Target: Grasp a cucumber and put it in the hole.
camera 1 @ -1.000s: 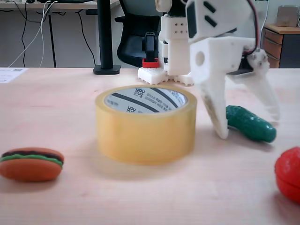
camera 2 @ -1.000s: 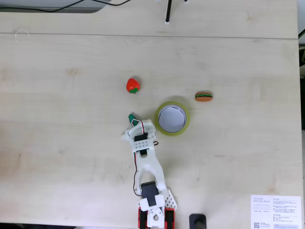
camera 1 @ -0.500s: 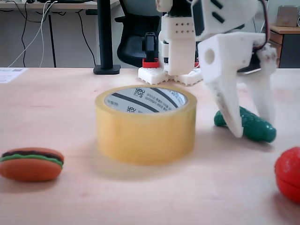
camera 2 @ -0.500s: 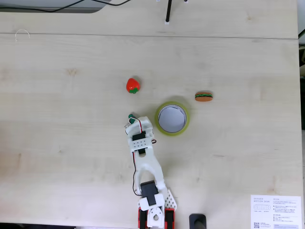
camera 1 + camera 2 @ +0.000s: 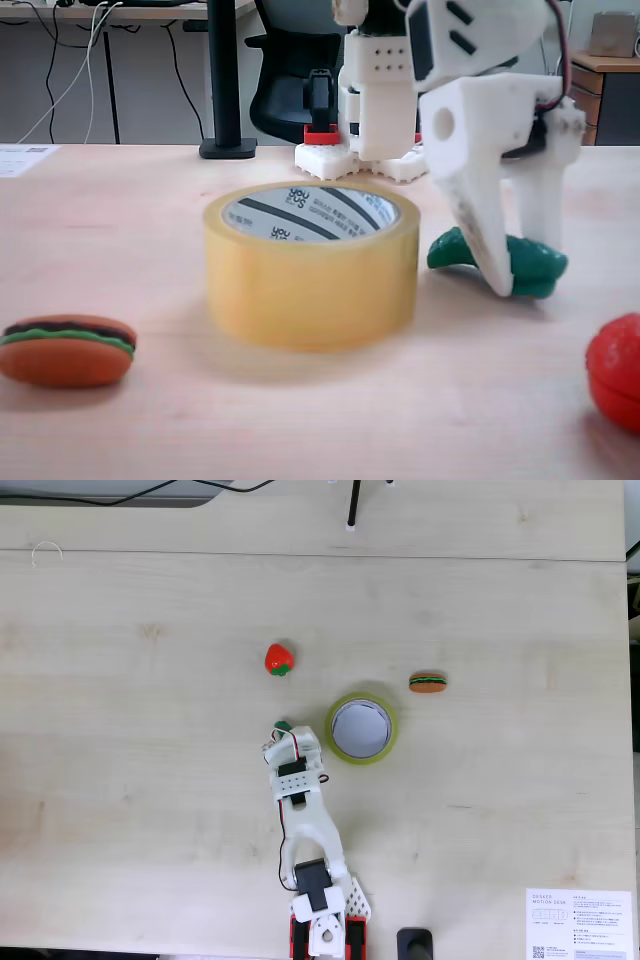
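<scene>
The pale wooden desk carries everything. My white arm reaches from the near edge in the top-down fixed view. The yellowish tape roll stands upright, its hole open upward. In the low fixed view my end effector stands just right of the roll, its two fingers narrowed around the cucumber, which lies on the desk with one green end poking out toward the roll. A burger toy lies far left; a red round toy sits at the right edge.
</scene>
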`<state>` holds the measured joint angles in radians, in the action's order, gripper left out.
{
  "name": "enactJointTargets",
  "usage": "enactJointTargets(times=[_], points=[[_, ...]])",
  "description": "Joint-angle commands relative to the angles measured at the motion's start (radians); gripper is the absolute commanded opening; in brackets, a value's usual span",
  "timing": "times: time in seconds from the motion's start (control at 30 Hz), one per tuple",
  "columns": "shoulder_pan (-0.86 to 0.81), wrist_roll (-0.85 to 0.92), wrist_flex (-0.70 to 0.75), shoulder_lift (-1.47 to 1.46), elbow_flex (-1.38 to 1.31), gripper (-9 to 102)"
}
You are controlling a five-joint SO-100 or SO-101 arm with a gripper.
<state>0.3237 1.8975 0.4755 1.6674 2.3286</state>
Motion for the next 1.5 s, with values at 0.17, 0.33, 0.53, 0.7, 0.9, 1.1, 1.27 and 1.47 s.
enactJointTargets(times=[0.17, 0.33, 0.53, 0.7, 0.9, 1.1, 1.27, 1.47], points=[[-0.005, 0.012, 0.011, 0.08, 0.023, 4], [-0.005, 0.012, 0.043, 0.158, 0.021, 3], [-0.005, 0.012, 0.083, 0.256, 0.02, 2], [-0.005, 0.011, 0.112, 0.33, 0.017, 2], [-0.023, 0.006, 0.13, 0.449, 0.015, 1], [-0.091, 0.003, 0.163, 0.555, 0.0, 1], [-0.17, 0.002, 0.206, 0.584, -0.051, 1], [-0.279, 0.002, 0.212, 0.566, -0.101, 1]])
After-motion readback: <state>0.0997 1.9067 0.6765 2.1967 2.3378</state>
